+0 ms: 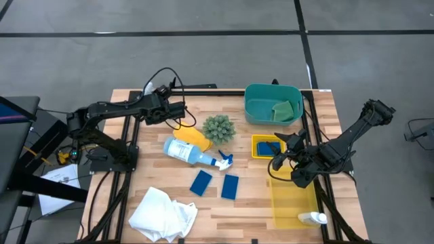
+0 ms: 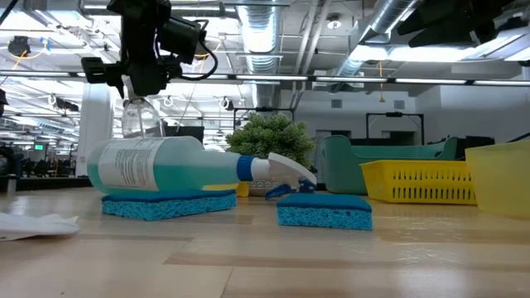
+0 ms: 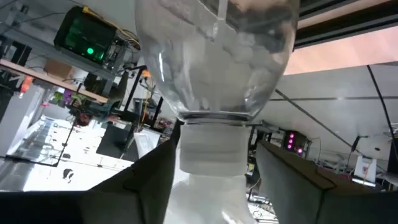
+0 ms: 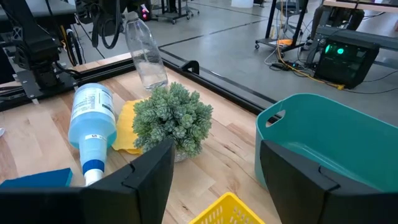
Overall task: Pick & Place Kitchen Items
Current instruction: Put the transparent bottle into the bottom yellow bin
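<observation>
While the low view shows its fingers, the left wrist view shows the left tool (image 3: 214, 171) spread around an empty clear bottle's (image 3: 214, 62) neck; right tool (image 4: 214, 168) apart above the wooden table (image 1: 251, 203).

A spray bottle (image 1: 188, 152) lies between the plant ball (image 1: 219, 128) and two blue sponges (image 1: 201, 183).

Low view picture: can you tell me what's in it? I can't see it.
A spray bottle of blue liquid lies on its side behind a blue sponge, with another blue sponge beside it. Behind are a spiky green plant and a yellow basket.
</observation>
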`<state>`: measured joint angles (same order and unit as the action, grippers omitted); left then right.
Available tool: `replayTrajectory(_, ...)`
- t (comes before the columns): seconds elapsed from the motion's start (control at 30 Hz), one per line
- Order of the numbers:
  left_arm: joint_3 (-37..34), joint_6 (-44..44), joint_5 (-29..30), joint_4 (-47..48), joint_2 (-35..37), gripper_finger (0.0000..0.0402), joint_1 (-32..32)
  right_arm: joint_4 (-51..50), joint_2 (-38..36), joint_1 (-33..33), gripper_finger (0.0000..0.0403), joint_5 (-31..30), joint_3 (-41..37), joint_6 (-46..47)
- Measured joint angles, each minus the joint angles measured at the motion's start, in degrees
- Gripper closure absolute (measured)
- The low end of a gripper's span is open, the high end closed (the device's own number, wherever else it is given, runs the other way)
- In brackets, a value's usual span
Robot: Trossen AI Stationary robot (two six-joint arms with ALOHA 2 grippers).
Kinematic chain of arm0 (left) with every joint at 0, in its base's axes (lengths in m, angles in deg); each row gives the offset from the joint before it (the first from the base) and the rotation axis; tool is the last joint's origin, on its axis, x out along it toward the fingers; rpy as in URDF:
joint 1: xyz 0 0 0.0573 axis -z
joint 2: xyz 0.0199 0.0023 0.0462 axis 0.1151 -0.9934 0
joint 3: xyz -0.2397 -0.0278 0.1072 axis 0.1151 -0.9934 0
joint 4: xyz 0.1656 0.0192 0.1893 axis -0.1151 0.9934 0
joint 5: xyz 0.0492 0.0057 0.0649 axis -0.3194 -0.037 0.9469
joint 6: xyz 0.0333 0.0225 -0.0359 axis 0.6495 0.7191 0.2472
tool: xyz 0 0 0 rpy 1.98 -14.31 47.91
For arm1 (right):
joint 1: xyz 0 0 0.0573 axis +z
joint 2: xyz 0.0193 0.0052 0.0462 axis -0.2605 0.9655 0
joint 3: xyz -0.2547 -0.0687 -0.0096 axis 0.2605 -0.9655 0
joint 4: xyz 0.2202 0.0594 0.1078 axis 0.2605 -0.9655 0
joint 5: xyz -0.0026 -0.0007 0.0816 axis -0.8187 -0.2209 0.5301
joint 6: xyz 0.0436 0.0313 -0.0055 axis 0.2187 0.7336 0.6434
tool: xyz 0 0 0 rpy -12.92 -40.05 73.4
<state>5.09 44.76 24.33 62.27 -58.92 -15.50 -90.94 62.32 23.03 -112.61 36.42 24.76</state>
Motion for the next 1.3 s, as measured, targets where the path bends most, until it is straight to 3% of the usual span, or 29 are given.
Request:
replayTrajectory(0.2, 0.0, 0.02, -0.07, -0.05, 0.0, 0.0148, 1.0, 0.0, 0.0, 0.0, 0.0175, 0.02, 0.0, -0.02)
replayTrajectory(0.67, 0.0, 0.3, 0.21, -3.1, 0.0, 0.0139, 2.09, 0.0, 0.0, 0.0, 0.0175, 0.13, 0.0, -0.02)
replayTrajectory(1.1, 0.0, 3.52, 0.44, -7.55, 0.03, 0.0134, -1.2, 0.0, 0.0, 0.07, 0.0175, 0.59, 0.0, -0.02)
replayTrajectory(1.3, -0.04, 4.16, -2.9, -8.2, 1.91, 0.0135, -0.39, 0.0, 0.0, 0.07, 0.0175, 0.59, 0.0, 0.0)
